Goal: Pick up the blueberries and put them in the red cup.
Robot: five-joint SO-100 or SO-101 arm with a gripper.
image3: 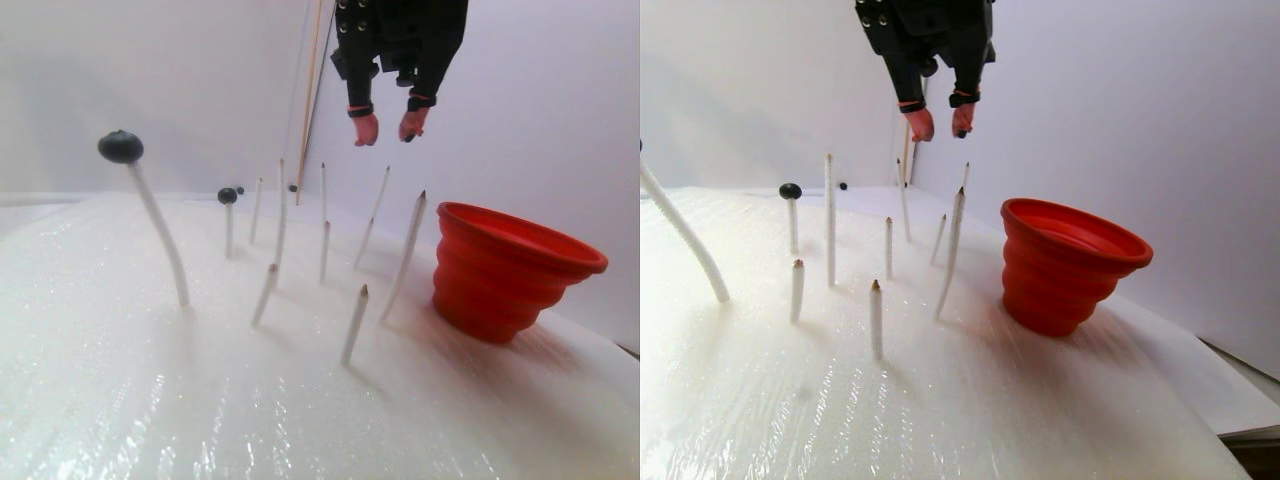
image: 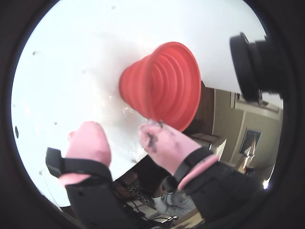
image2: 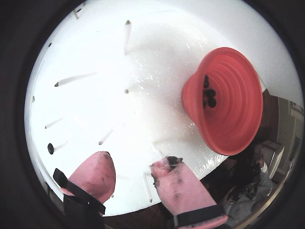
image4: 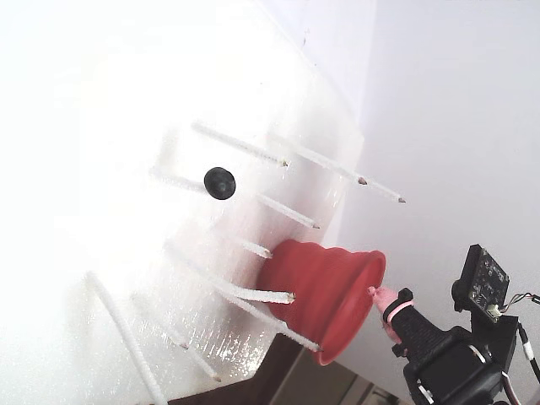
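Several blueberries (image2: pixel 208 93) in red cup (image2: pixel 228 102), gripper (image2: pixel 136 174) open (empty) above, blueberries on white rods (image4: pixel 177 181).

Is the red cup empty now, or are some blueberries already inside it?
Not empty. A wrist view shows the red cup holding several dark blueberries at its bottom; their exact number cannot be told.

A home room – framed picture (image: pixel 251 140), cluttered floor below.
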